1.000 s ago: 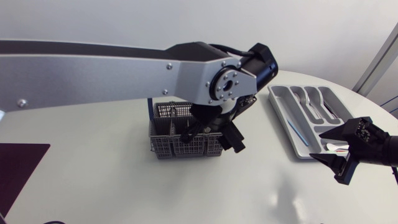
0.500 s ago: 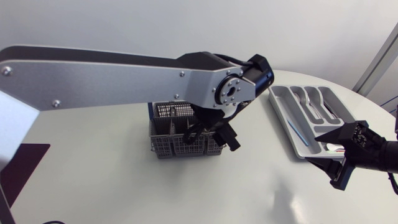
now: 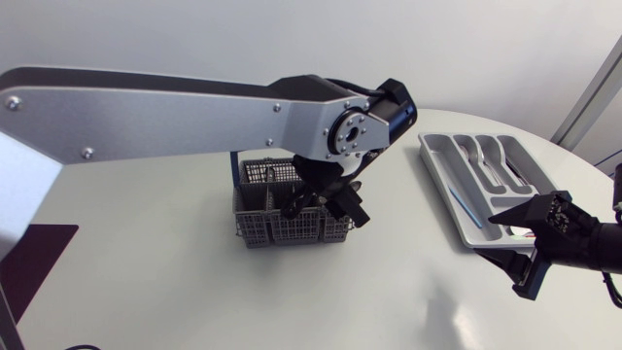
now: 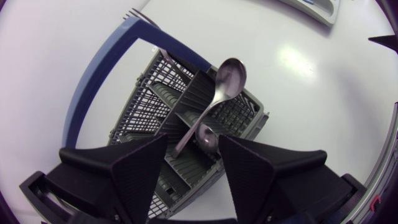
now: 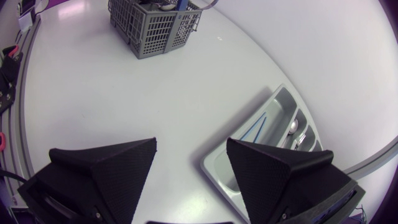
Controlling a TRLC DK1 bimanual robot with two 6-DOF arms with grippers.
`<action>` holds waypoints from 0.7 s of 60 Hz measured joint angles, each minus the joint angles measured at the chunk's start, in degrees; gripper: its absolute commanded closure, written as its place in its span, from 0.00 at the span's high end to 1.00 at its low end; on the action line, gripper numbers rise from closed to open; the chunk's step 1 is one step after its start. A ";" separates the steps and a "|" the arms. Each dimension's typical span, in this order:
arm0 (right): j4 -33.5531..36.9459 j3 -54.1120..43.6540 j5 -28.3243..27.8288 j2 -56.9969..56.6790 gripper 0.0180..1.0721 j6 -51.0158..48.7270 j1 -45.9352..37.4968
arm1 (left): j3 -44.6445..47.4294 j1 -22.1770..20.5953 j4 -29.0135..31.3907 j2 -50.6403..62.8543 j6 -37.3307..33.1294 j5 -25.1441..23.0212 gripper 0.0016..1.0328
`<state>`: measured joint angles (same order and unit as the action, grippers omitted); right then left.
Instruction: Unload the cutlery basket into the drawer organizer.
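Steel spoon (image 4: pixel 216 99) leaning bowl-up in basket (image 4: pixel 252 122), handle down, just beneath left hand (image 4: pixel 193 139), fingers (image 4: pixel 140 171) spread apart, nothing gripped

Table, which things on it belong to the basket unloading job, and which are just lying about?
Job: cutlery basket, spoons in it, drawer organizer, left gripper, right gripper.
Lying about: dark maroon mat at the table's left edge.

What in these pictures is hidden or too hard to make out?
- Head view: the left arm covers much of the cutlery basket, hiding its contents.
- Head view: the right gripper hides the drawer organizer's near end.
- Head view: the thin blue item in it is too small to identify.
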<state>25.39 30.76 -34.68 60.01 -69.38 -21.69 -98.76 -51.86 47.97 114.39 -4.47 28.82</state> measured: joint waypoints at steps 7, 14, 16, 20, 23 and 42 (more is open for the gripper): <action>-0.13 -0.04 0.11 -0.11 0.78 0.02 0.24 | -0.63 0.00 0.02 0.20 0.00 0.00 0.51; -0.28 -0.11 0.15 -0.20 0.78 0.00 0.28 | -0.98 0.00 0.02 0.66 0.00 0.00 0.49; -0.35 -0.17 0.17 -0.22 0.78 0.00 0.28 | -1.01 0.00 0.02 0.81 0.00 0.00 0.48; -0.37 -0.39 0.17 -0.24 0.78 0.02 0.28 | -1.01 0.00 0.02 1.07 0.07 0.00 0.48; -0.35 -0.68 0.17 -0.24 0.78 0.02 0.28 | -1.03 0.00 0.02 1.18 0.24 0.00 0.48; -0.35 -0.90 0.20 -0.96 0.78 0.20 0.35 | -1.60 -0.04 0.04 2.99 0.42 0.11 0.41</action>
<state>25.04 29.87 -34.48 59.05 -69.19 -21.34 -100.36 -51.90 48.01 117.38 -4.05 28.93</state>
